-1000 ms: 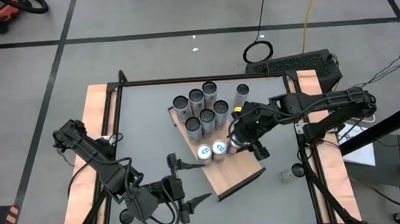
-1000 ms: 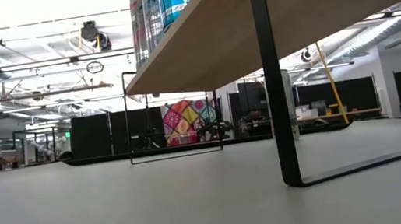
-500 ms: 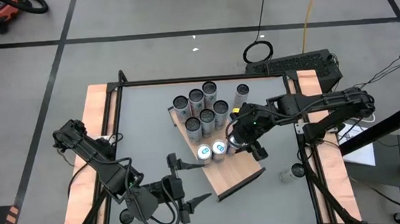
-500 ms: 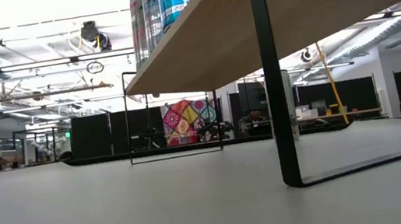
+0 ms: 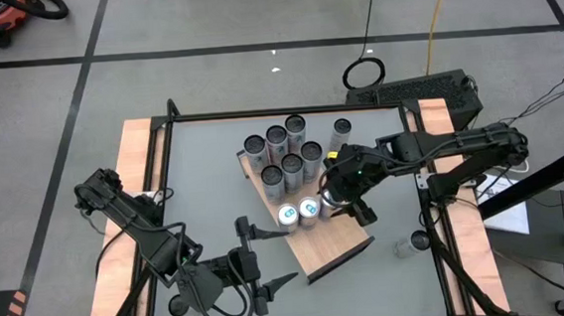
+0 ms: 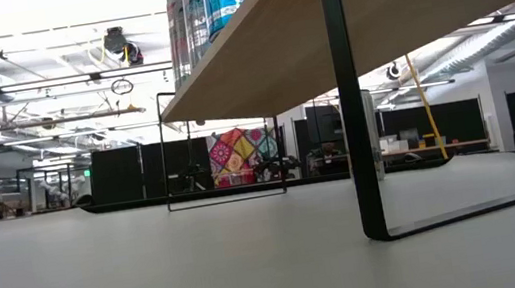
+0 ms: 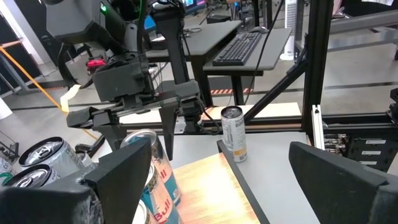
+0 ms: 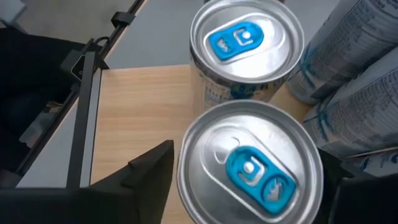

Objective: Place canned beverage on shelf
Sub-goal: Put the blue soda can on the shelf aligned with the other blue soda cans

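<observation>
The shelf is a light wood-grain board on black legs, standing aslant mid-table. Several cans stand on its far end, and two blue-tabbed cans stand near its middle. My right gripper reaches down over the shelf and is open over a blue-tabbed can beside another one. My left gripper is open and empty, level, just off the shelf's near-left edge. One more can stands on the grey tabletop beyond the shelf; it also shows in the left wrist view. My right gripper has the can's side wall just below the rim between its two fingers, one on each side. The fingers come from above, pointing down. The can is upright among the others on the shelf; whether its base rests on the board is hidden.
Another can stands near the table's right rail. Black frame rails and wooden side strips border the table. Bare board shows at the shelf's near end. Desks and a keyboard stand beyond the table.
</observation>
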Robot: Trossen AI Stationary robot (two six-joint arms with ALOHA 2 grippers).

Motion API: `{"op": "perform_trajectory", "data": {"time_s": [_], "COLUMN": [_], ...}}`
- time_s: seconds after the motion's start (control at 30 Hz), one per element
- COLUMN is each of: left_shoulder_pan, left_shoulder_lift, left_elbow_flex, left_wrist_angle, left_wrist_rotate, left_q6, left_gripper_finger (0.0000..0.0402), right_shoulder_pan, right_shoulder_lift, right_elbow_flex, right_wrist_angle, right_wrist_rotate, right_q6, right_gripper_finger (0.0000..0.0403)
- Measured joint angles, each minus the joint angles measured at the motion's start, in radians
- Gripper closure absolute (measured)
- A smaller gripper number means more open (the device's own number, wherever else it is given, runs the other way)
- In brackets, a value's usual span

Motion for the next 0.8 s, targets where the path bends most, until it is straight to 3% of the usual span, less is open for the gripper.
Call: {"op": "perform_trajectory", "data": {"time_s": [0.33,0.8], "left_shoulder_pan": [-0.001,-0.002], "left_shoulder_lift": [0.000,0.000], "left_elbow_flex": [0.000,0.000], "left_wrist_angle": [0.000,-0.010], "left_wrist_rotate": [0.000,0.031], "left_q6": [-0.001,-0.018], "left_gripper_finger": [0.0022,0.0022], "right_shoulder_pan": [0.000,0.047], "right_shoulder_lift": [-0.016,-0.167], "right_elbow_flex": [0.000,0.000], "right_wrist_angle": [0.044,0.066], "right_wrist_rotate": [0.004,0.033], "right_q6": [-0.004,0.016], "right_gripper_finger": [0.0133,0.0124]}}
